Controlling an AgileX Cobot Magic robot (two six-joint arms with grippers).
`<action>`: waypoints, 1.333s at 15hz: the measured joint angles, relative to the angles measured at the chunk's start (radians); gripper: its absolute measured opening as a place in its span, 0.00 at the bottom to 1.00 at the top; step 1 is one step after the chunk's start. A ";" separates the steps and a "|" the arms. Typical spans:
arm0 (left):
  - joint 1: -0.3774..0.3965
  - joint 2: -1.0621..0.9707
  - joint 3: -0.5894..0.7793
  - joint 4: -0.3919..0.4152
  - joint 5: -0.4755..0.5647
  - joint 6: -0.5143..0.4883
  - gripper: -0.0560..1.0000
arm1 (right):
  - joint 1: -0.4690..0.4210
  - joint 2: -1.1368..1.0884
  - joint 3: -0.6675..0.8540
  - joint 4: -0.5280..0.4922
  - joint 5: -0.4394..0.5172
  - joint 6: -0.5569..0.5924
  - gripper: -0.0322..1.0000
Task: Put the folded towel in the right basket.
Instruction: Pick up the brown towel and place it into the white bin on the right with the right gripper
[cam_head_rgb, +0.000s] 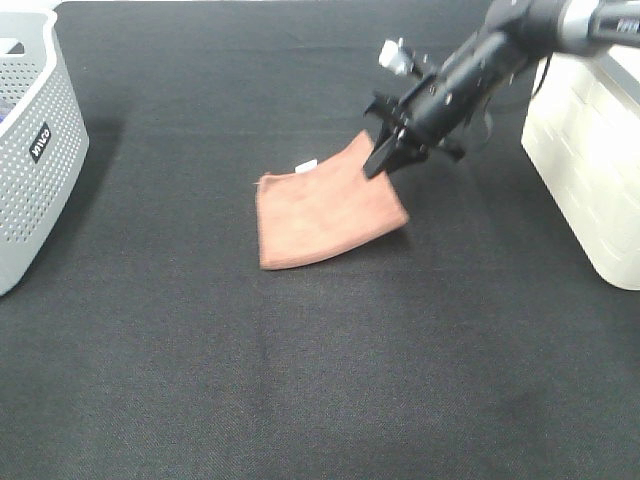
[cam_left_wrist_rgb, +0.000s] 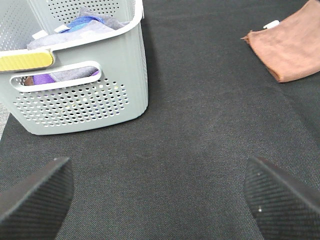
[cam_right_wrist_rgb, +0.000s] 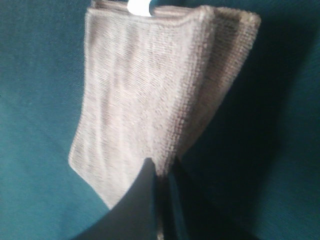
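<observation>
currently right gripper (cam_head_rgb: 384, 160) pinches flat terracotta terry towel (cam_head_rgb: 322, 212), half raised; drop into large white bin (cam_head_rgb: 585, 170) beyond towel outstanding.

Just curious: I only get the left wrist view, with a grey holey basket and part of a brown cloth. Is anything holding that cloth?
Observer: Yes. In the high view the right gripper pinches one edge of the folded towel, raised off the table.
Operator: Where could it go?
Observer: The right basket, a white bin, stands at the table's right side, outside your view.
Operator: Is the grip closed?
Observer: The right wrist view shows both fingers shut on the towel's edge.
</observation>
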 joint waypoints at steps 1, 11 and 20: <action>0.000 0.000 0.000 0.000 0.000 0.000 0.88 | 0.000 -0.024 -0.049 -0.065 0.026 0.031 0.03; 0.000 0.000 0.000 0.000 0.000 0.000 0.88 | -0.001 -0.366 -0.134 -0.379 0.079 0.152 0.03; 0.000 0.000 0.000 0.000 0.000 0.000 0.88 | -0.154 -0.517 -0.134 -0.610 0.081 0.204 0.03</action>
